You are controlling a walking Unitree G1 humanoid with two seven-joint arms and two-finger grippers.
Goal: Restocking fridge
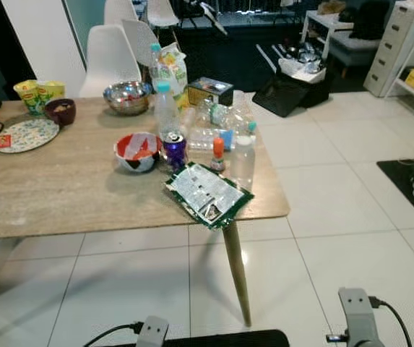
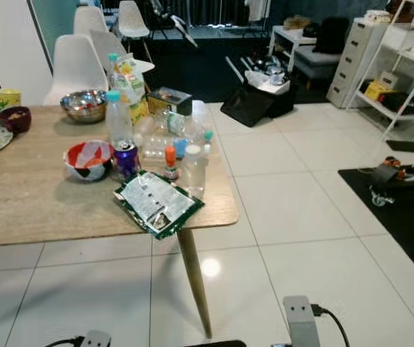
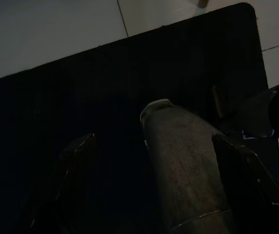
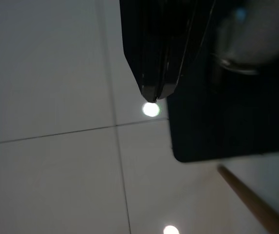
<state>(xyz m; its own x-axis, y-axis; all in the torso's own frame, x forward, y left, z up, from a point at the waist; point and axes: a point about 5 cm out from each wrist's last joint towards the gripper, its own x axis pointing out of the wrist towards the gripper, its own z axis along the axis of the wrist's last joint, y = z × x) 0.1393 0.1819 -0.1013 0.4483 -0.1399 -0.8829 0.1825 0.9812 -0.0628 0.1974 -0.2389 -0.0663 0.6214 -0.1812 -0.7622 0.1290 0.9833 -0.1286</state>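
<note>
The clear plastic water bottles (image 1: 225, 134) clustered at the far right corner of the pale wooden desk (image 1: 69, 195) should be approached squarely; the left tool (image 3: 154, 190) hangs spread wide; the right tool (image 4: 154, 90) is seen pressed narrow.

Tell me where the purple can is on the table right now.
In the left eye view, the purple can stands near the wooden table's right end, between the red-and-white bowl and the small orange-capped bottle.

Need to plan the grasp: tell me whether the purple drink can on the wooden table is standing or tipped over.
Upright. The purple drink can stands on its base on the wooden table, its silver top facing up, between the red and white bowl and the small orange-capped bottle.
</note>
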